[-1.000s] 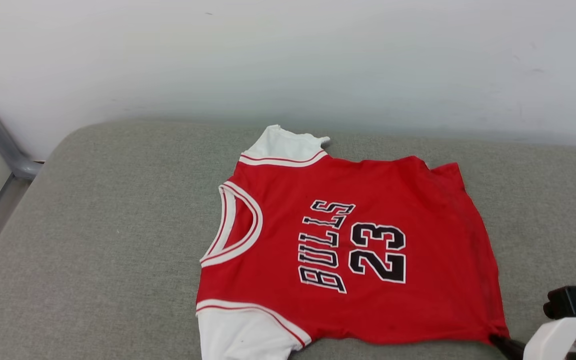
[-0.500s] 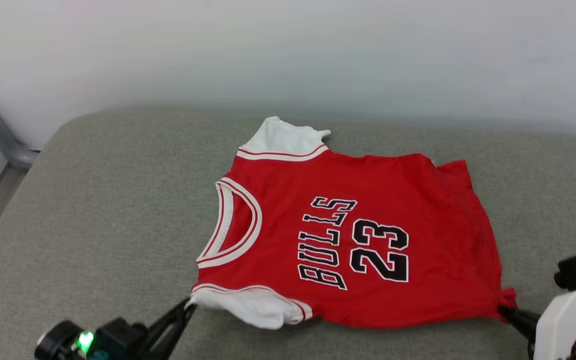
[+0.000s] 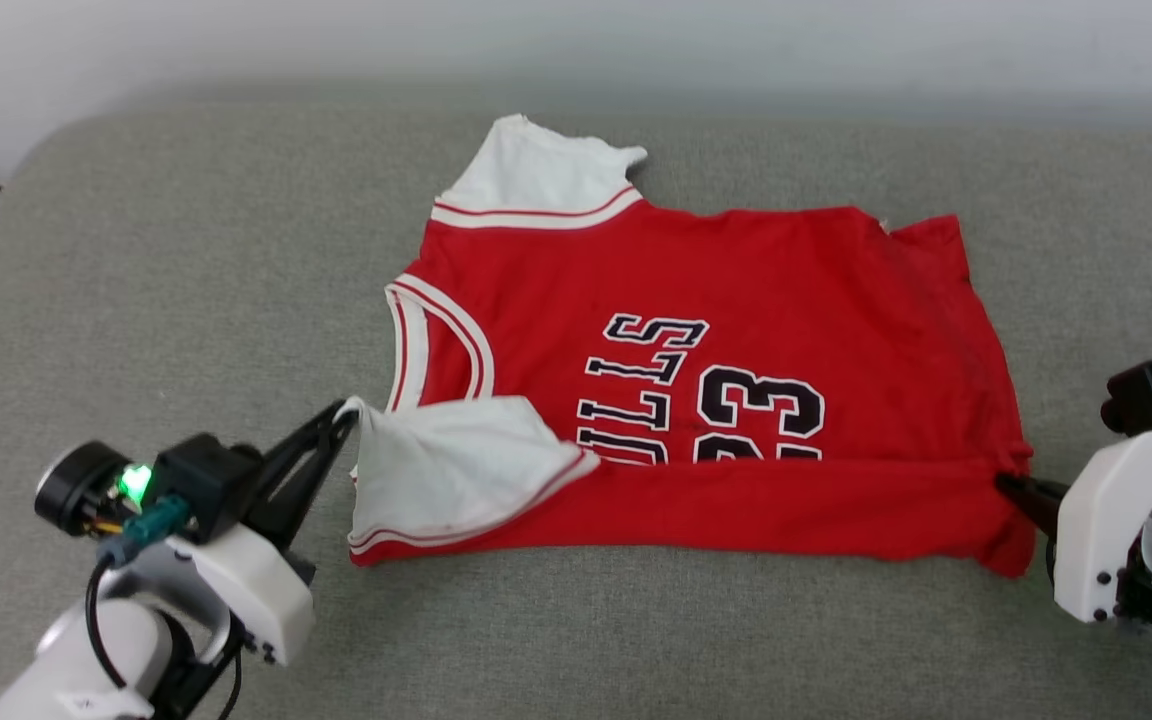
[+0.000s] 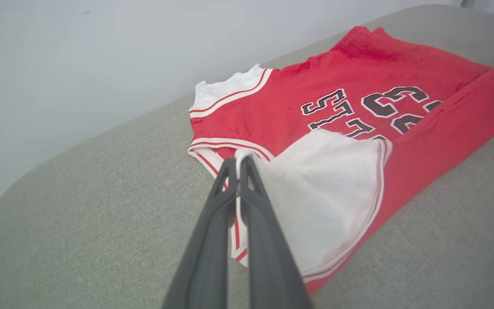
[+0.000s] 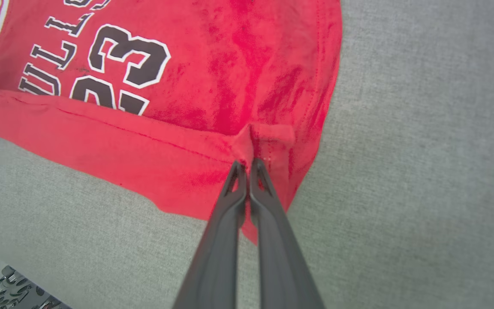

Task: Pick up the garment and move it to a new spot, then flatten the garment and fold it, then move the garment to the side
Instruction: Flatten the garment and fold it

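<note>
While the garment (image 3: 736, 270) lies part-folded, your left gripper (image 3: 344, 415) clamps its white sleeve (image 3: 446, 455), your right gripper (image 3: 1011, 485) its hem (image 3: 998, 530).

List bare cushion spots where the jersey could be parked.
Widest bare cushion: left of the garment, between wall and left gripper. A strip runs along the near edge. Tighter on the right, around the right gripper.

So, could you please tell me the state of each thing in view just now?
garment: print side up on the cushion, near edge folded over, covering part of the lettering.
left end effector: shut on the garment's white sleeve.
right end effector: shut on the garment's red hem corner.
</note>
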